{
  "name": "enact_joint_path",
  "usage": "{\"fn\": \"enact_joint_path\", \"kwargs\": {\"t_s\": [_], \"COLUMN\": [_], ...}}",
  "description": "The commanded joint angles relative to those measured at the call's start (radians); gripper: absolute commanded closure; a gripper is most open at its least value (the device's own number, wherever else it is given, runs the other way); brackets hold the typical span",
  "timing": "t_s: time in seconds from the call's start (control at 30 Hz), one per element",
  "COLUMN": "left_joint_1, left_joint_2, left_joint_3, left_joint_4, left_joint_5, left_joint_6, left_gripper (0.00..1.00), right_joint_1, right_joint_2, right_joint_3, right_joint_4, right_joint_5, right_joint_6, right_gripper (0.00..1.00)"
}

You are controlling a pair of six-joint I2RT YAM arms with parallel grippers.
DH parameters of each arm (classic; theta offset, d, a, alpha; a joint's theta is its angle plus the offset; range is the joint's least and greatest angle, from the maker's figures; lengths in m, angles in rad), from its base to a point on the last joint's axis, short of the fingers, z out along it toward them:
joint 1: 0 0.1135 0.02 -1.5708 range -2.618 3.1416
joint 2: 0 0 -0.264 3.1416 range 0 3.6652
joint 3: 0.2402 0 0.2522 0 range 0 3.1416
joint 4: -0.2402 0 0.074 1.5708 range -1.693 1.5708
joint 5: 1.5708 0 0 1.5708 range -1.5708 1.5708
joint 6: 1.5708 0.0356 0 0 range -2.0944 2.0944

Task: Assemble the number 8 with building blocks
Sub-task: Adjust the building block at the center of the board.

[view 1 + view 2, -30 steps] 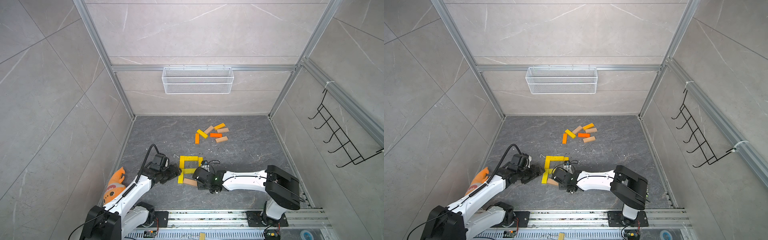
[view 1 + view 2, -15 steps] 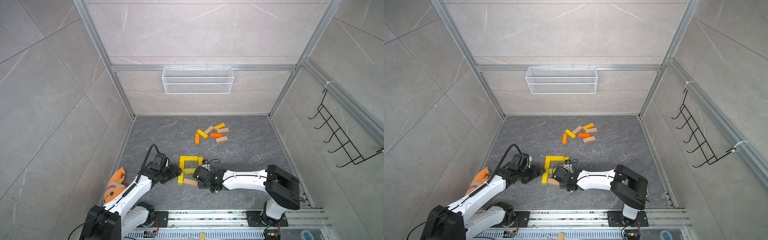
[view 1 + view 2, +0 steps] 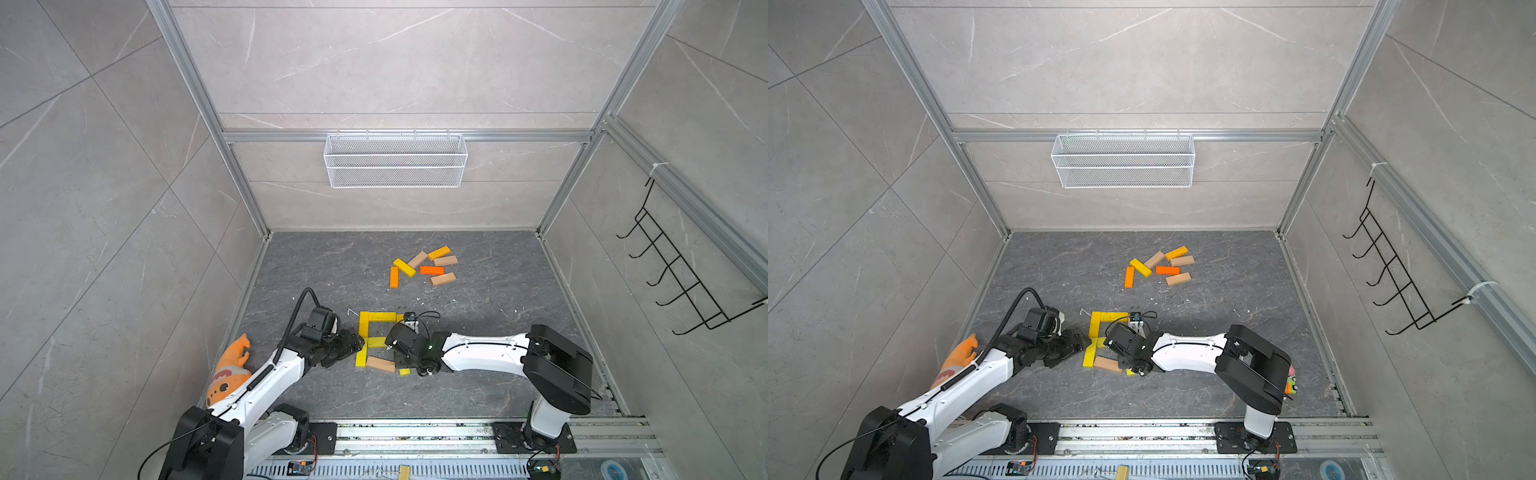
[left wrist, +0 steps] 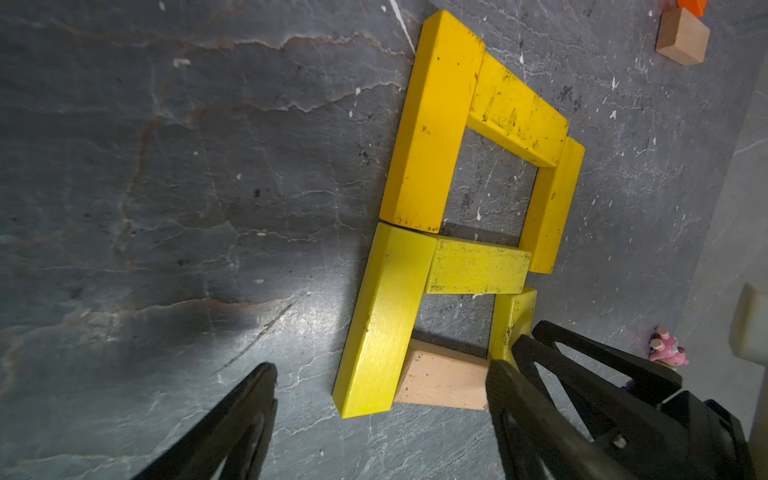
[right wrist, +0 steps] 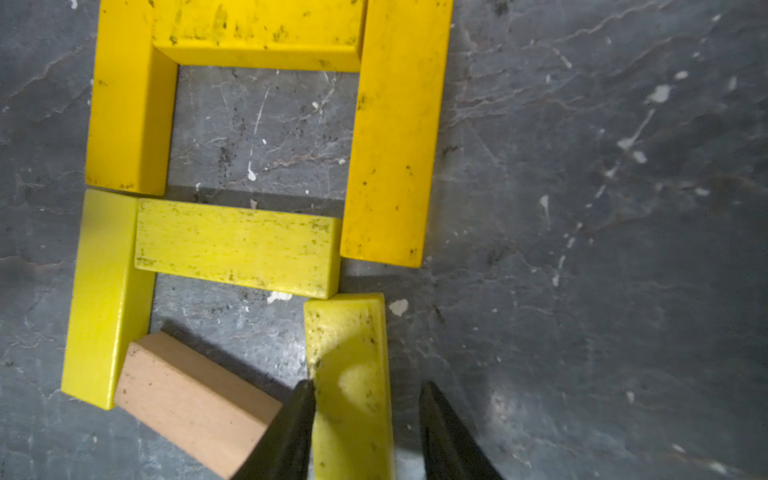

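Several yellow building blocks [image 3: 376, 330] lie flat in a partial figure 8 near the front of the floor, seen in both top views [image 3: 1100, 328]. A tan block [image 5: 191, 399] lies slanted at the figure's bottom. The lower-right yellow block [image 5: 349, 332] lies between the fingers of my right gripper [image 5: 368, 385], which is open: one finger touches it and the other stands apart. My left gripper [image 4: 382, 368] is open wide, its fingers on either side of the lower-left yellow block [image 4: 386, 324] and the tan block [image 4: 444, 378]. More blocks, orange, yellow and tan, lie in a loose group [image 3: 424, 266] farther back.
An orange plush fish [image 3: 228, 370] lies against the left wall beside the left arm. A white wire basket [image 3: 395, 160] hangs on the back wall and a black hook rack [image 3: 673, 282] on the right wall. A small pink object [image 4: 667, 351] lies beside the right arm.
My right gripper's jaws have parted around the lower-right yellow block. The left gripper and the blocks have stayed in place.
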Motion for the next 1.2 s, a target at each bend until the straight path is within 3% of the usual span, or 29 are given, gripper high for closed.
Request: {"fn": "enact_joint_path", "kwargs": {"t_s": [0.0,0.17,0.6,1.17], "left_joint_1": [-0.005,-0.014,-0.053,-0.109], "left_joint_2": [0.007,0.024,0.044,0.079], "left_joint_3": [-0.009,-0.02,-0.034,-0.033], "left_joint_4": [0.034,0.048,0.094,0.119], "left_joint_5": [0.026,0.029,0.024,0.0], "left_joint_6": [-0.01,-0.011,-0.038,-0.071], "left_gripper": [0.18,0.18,0.18,0.18], "right_joint_1": [-0.003,-0.006,-0.025,-0.03], "right_joint_2": [0.03,0.042,0.008,0.013], "right_joint_3": [0.023,0.021,-0.016,-0.011], "right_joint_4": [0.024,0.029,0.005,0.036], "right_joint_5": [-0.017,-0.01,0.046,0.038], "right_joint_6": [-0.001,0.01,0.093,0.093], "right_gripper": [0.55,0.55,0.69,0.7]}}
